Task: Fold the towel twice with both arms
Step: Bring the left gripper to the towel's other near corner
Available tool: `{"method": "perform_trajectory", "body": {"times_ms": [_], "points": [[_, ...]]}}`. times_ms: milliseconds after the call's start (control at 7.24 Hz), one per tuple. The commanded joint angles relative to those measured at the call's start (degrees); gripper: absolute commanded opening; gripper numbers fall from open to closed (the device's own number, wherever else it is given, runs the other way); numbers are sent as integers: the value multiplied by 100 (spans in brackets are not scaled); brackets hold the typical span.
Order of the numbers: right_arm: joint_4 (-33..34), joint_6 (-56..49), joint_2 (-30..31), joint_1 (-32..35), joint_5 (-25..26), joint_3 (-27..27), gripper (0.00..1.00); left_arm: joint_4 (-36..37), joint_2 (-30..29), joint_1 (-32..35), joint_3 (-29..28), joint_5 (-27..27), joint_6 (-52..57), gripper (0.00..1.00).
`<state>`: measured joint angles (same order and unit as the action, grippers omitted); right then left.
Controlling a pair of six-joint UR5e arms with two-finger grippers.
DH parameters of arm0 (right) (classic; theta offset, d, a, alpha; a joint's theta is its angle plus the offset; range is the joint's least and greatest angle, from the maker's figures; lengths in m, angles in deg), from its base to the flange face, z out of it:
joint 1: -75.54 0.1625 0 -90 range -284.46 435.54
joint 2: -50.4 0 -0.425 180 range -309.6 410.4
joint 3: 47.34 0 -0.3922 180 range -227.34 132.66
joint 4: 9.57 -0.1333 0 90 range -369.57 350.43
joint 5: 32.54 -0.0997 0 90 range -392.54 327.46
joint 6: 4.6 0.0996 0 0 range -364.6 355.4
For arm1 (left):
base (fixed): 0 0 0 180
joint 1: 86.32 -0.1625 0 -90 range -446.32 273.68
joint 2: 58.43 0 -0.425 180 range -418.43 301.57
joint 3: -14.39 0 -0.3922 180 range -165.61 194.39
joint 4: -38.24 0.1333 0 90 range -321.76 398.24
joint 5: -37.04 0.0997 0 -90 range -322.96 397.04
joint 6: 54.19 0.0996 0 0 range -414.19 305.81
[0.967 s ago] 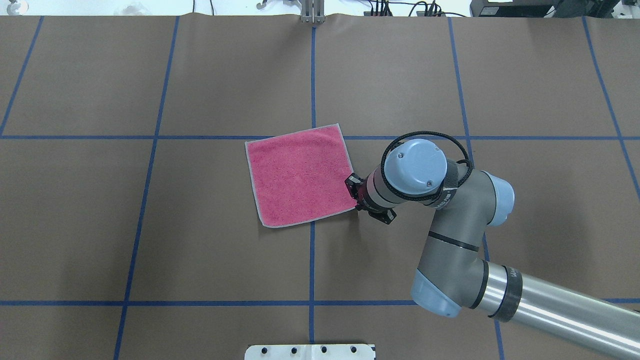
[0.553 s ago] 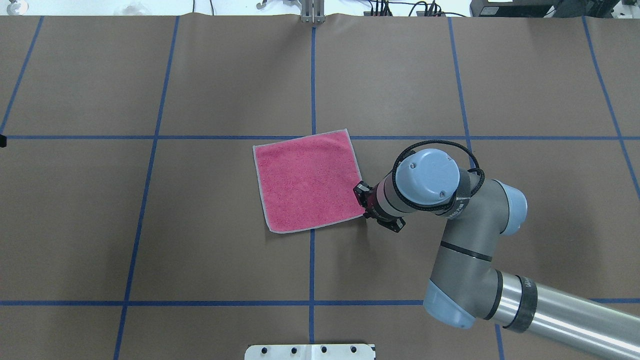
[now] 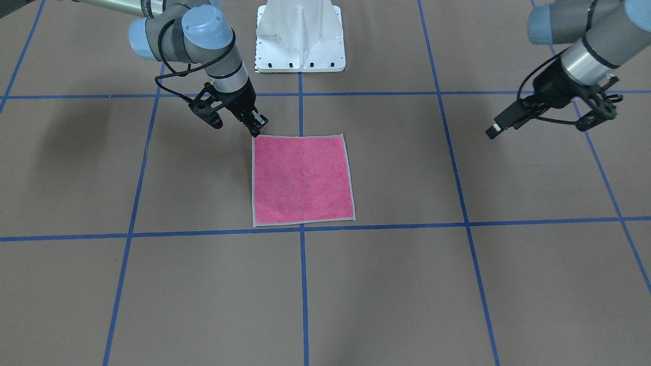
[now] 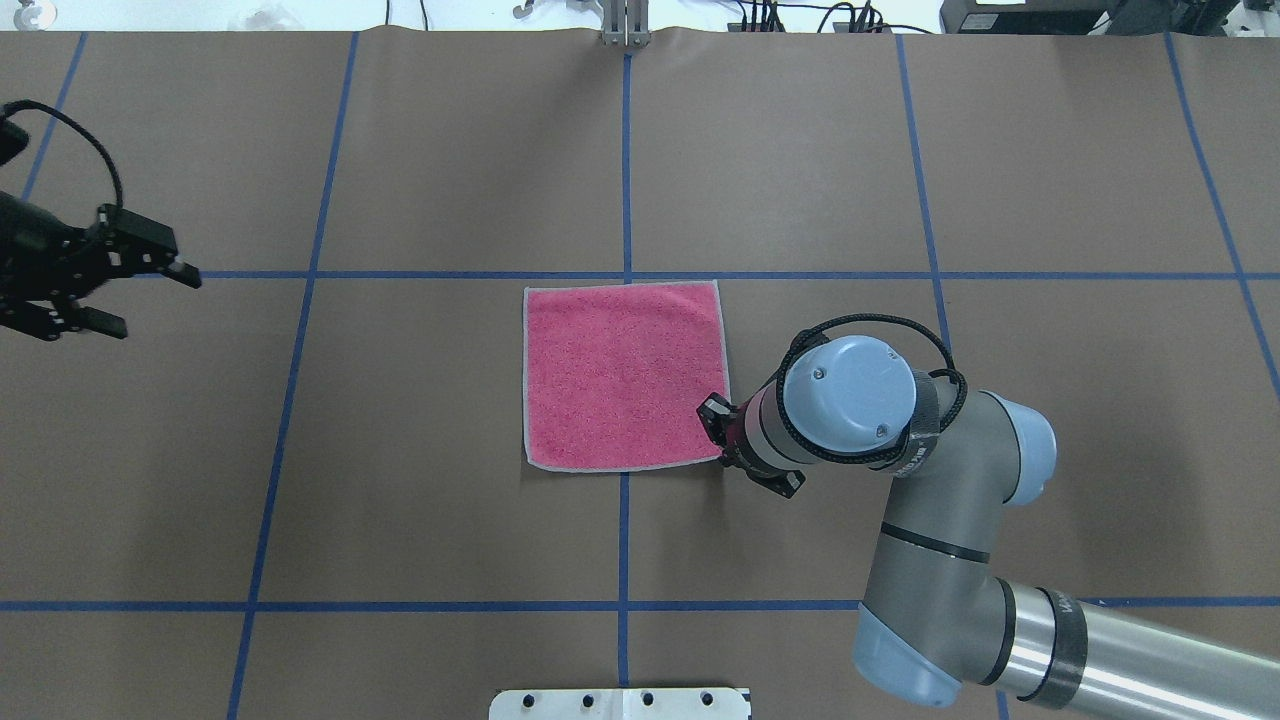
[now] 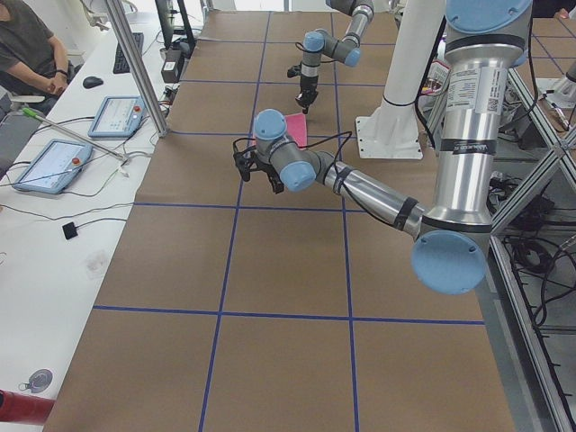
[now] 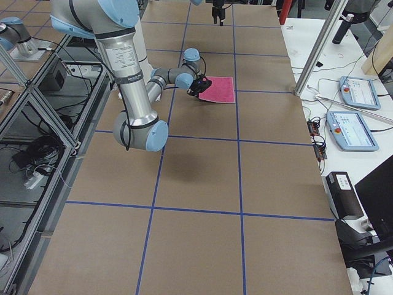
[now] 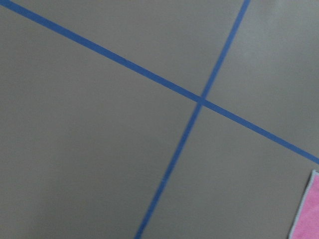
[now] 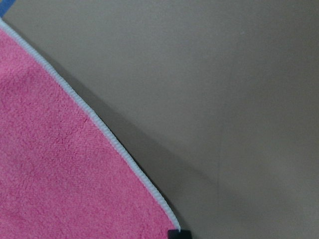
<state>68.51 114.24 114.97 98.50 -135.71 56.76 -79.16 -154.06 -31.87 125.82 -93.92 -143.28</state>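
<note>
Overhead, far left: black two-finger left gripper [image 4: 158,306], jaws spread wide, holding nothing, hovering well apart from the cloth.

Centre: pink square terry towel [image 4: 622,375], light grey stitched border, flat, pink face up, on the brown paper-covered table [image 4: 400,450] with its blue tape grid.

Right: right gripper [image 4: 718,432], fingers pinched together on the towel's near right corner.
</note>
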Motion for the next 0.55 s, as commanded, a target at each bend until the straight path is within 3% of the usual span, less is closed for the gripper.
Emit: {"method": "perform_trajectory", "body": {"times_ms": [0,138,414], "points": [[59,16,20,-97,51,94,0,-169,-500,-1483,272,1732,-1774,100],[59,112,20,-142,77,94,0,-161,-762,-2073,273,2506,-2283,99],[50,104,64,-124,69,94,0,-143,-861,-2543,168,2794,-2298,98]]}}
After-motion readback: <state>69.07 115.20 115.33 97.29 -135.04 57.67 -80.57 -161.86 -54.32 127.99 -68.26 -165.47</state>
